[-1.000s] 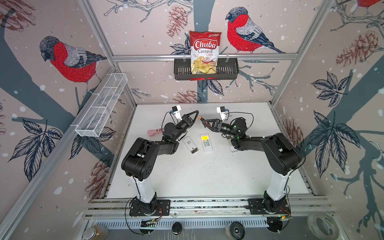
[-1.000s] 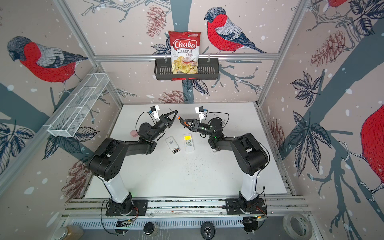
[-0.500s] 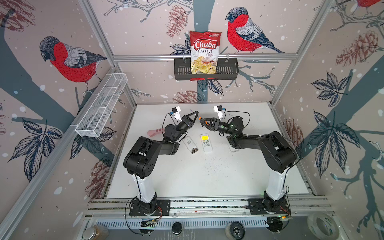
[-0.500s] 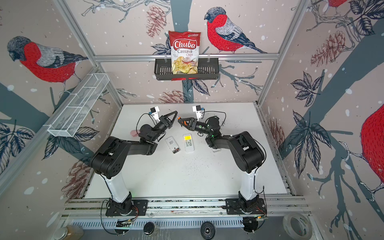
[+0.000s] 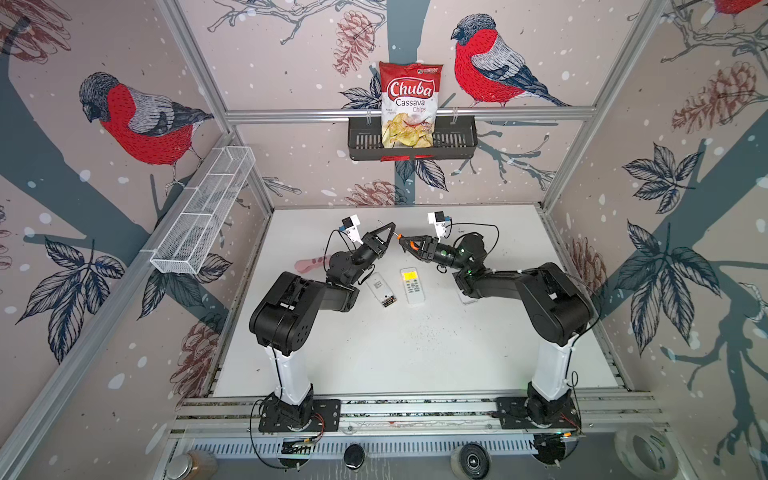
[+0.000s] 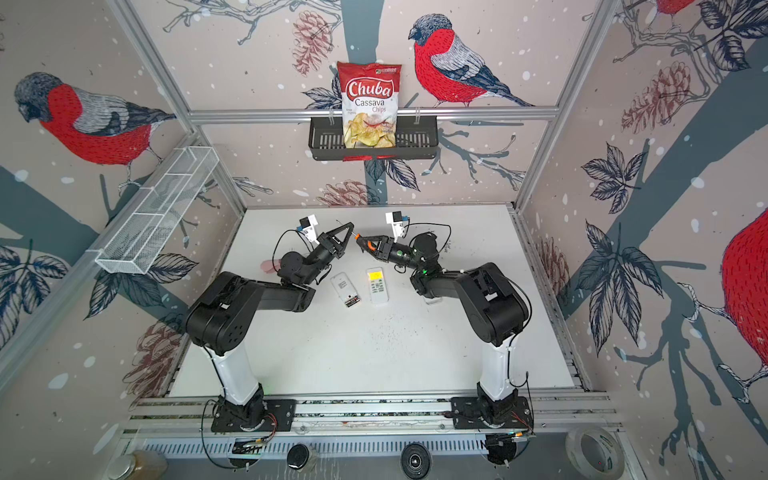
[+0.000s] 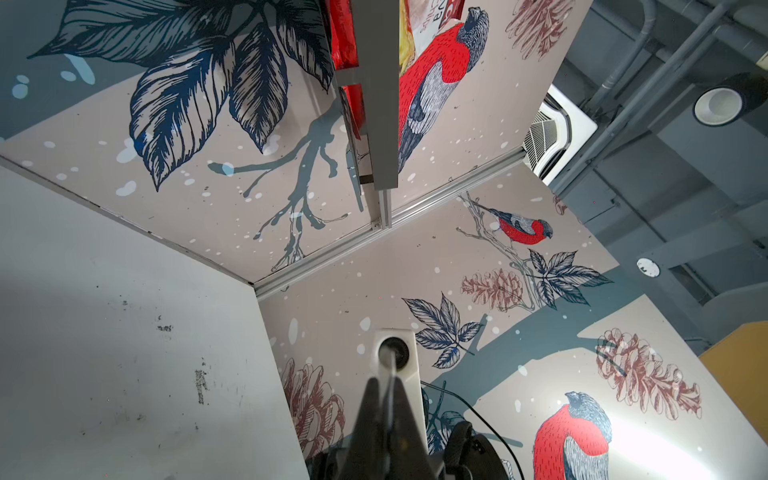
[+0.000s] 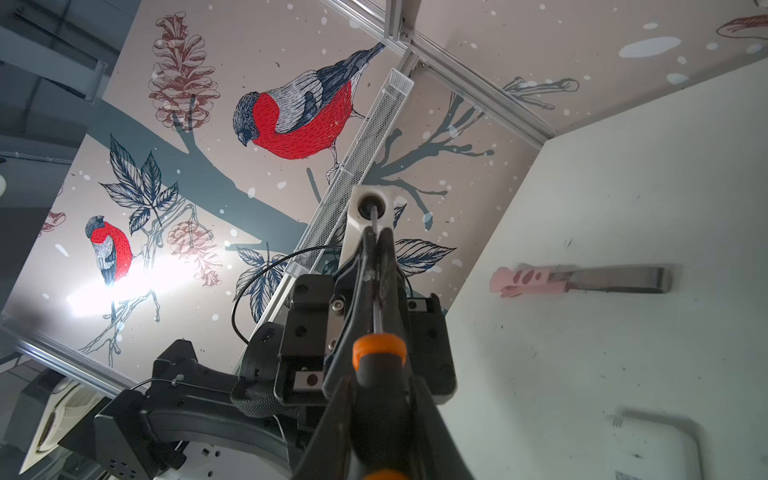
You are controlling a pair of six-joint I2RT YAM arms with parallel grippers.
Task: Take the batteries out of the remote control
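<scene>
Both top views: left gripper and right gripper both clamp one screwdriver.
Back toward the bases, the batteries lie along the open remote, nearer the left gripper.

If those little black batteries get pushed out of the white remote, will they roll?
Probably: the slim black batteries look round, so they may roll on the flat white table. Side by side in the open white remote, they likely stay put. Small, so probably light.

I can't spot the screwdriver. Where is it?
In both top views the screwdriver hangs above the back middle of the table, between the hands: right hand on its handle, left hand pinching its shaft.
</scene>
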